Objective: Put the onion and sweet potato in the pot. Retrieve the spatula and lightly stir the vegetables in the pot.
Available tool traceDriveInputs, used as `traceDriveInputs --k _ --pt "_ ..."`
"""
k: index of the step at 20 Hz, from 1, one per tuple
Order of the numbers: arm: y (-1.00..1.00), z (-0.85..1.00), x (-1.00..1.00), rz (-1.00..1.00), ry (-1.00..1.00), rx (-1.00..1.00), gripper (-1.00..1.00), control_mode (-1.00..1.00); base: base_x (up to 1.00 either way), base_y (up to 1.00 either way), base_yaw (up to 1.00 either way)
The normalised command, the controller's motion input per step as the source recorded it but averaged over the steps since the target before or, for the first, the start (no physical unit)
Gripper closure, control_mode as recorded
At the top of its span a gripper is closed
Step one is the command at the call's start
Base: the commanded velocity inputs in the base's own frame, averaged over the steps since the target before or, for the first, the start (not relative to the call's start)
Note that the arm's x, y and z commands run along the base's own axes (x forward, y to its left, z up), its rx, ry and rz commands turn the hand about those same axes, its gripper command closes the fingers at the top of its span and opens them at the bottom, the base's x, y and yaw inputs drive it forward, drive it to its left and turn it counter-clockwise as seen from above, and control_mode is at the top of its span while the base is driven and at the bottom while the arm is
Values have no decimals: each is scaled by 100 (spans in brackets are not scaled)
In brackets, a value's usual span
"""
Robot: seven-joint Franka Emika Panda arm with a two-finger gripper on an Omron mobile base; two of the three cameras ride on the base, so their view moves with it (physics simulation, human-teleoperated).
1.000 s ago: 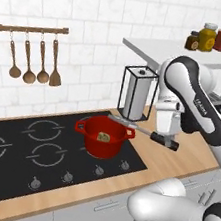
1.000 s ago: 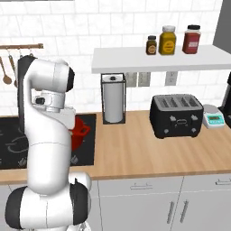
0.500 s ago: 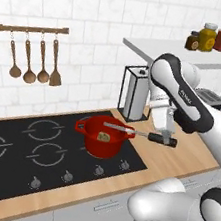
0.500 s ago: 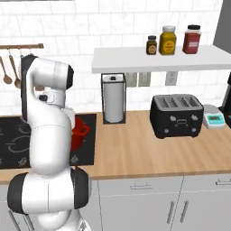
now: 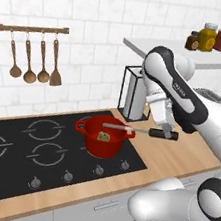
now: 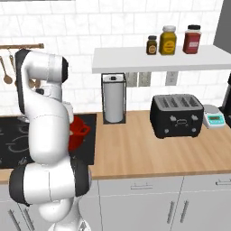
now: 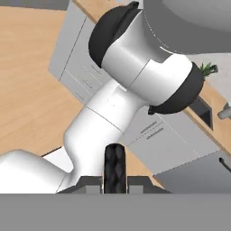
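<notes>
Pot [image 5: 100,139]: your red pot sits on the black cooktop [image 5: 19,154], on the burner nearest the wooden counter [image 5: 186,155]. You can see yellowish veggie pieces down inside it; can't tell you which is onion and which is sweet potato. In the right base view the pot [image 6: 77,133] just peeks out from behind the arm.

Spatula [image 5: 139,131]: lying roughly level, metal blade end out over the pot's rim, black handle pointing away toward the counter side.

Gripper [image 5: 166,132]: clamped down on the spatula's black handle, hanging above the counter edge just right of the pot. In the hand view you get the ribbed black handle [image 7: 113,168] squeezed between the fingertips.

Paper towel holder [image 5: 134,93]: standing upright by the wall, right behind the pot.

Utensil rail [image 5: 33,29]: on the tiled wall, wooden spoons and a turner hanging off it.

Toaster [image 6: 177,115]: black, further down the counter.

Shelf [image 6: 158,58]: three jars on top.
</notes>
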Motion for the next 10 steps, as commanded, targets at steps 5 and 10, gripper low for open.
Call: traceDriveInputs --k 5,10 --pt "-36 28 -4 0 0 -12 100 -100 0 0 0" --pt "-9 0 13 7 3 -48 100 -100 0 0 0"
